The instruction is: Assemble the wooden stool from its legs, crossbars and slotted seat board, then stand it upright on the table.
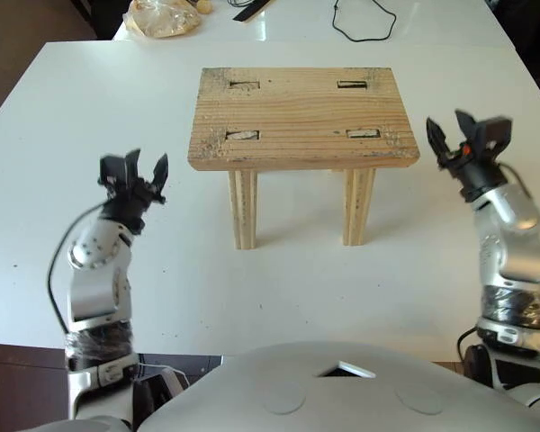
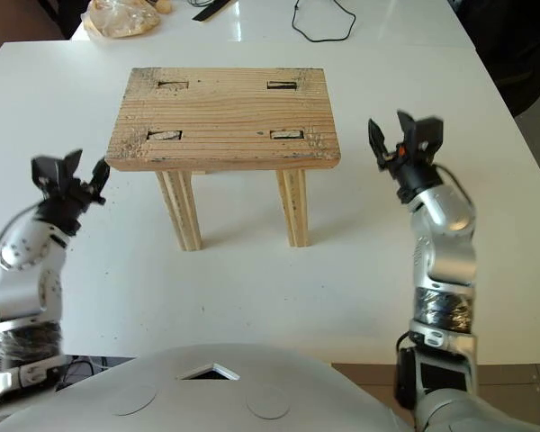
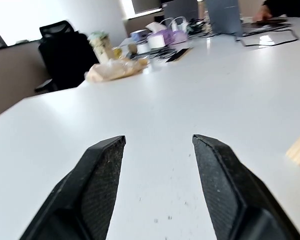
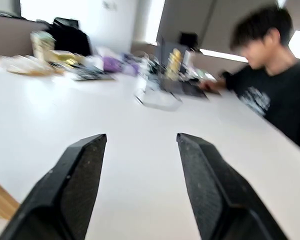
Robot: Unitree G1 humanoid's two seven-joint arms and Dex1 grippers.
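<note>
The white desk (image 1: 90, 99) carries the assembled wooden stool (image 1: 301, 112), which stands upright on its legs (image 1: 244, 209) near the middle. The left gripper (image 1: 149, 160) and right gripper (image 1: 447, 121) hang on either side, apart from it. Both have their fingers spread, holding nothing.

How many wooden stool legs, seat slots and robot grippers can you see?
Light wooden stool legs: 2
Rectangular slots in the wooden seat board: 4
Black two-finger grippers, left and right: 2
Total: 8
</note>
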